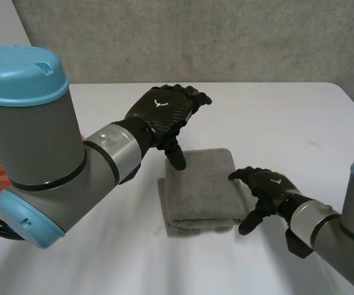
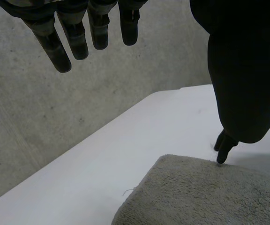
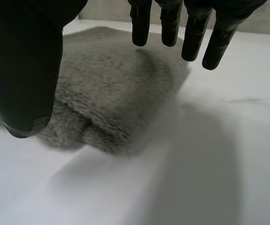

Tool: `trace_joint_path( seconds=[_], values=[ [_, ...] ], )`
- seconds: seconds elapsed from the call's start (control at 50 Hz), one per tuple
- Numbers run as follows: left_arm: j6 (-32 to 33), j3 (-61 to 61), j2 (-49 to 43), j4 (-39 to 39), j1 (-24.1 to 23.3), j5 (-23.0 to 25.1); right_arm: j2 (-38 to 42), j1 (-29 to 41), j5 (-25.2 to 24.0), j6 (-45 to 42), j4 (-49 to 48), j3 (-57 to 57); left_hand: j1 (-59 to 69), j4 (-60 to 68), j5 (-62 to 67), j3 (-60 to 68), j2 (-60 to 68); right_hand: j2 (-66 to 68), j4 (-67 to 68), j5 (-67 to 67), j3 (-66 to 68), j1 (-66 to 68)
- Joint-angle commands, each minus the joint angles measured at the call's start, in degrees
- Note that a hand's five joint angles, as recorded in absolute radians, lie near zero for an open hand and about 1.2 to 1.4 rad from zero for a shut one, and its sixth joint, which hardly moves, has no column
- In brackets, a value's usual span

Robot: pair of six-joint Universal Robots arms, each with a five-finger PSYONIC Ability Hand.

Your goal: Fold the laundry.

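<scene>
the grey towel (image 1: 200,190) lay folded mid-table (image 1: 300,129). left hand (image 1: 165,110) above, right hand (image 1: 266,187) beside it, both with relaxed fingers, holding nothing. judged soft, light, thick; best taken by the layered edge.

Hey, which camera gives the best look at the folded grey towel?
The head view: the folded towel shows almost whole, from above, between the left hand and the right hand. The left wrist view shows one corner of it; the right wrist view shows one end with its stacked layers.
</scene>
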Motion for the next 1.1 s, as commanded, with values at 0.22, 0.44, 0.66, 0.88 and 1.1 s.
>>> trace_joint_path(
  seconds=[0.22,0.44,0.66,0.88,1.1],
  values=[
    [-0.2,-1.31,-0.05,0.16,0.11,-0.03,2.18,6.07,9.21,0.33,-6.33,1.34,-0.53,-0.81,-2.49,-0.99,-0.69,4.65,3.77,3.36,4.83,5.55],
    [-0.2,-2.36,-0.31,0.34,0.29,0.06,2.09,3.7,8.51,0.94,-6.16,2.31,-0.53,-0.81,-2.49,-0.99,-0.69,11.89,11.01,10.6,12.07,12.79],
    [-0.2,-2.45,-0.4,0.34,0.29,-0.03,4.29,3.52,7.89,0.86,-6.68,1.43,-0.53,-0.81,-2.49,-0.99,-0.69,16.77,15.89,15.48,16.94,17.67],
    [-0.12,-2.8,-0.49,0.34,0.46,0.06,-0.89,0.63,7.63,1.12,-6.68,2.84,-0.36,-0.64,-2.32,-0.82,-0.52,16.77,15.89,15.48,16.94,17.67],
    [-0.2,-2.98,-0.49,0.34,0.46,0.06,-4.33,-2.36,5.0,2.96,-6.16,4.24,-0.36,-0.64,-2.32,-0.82,-0.52,16.6,15.72,15.31,16.78,17.5]
  ],
)
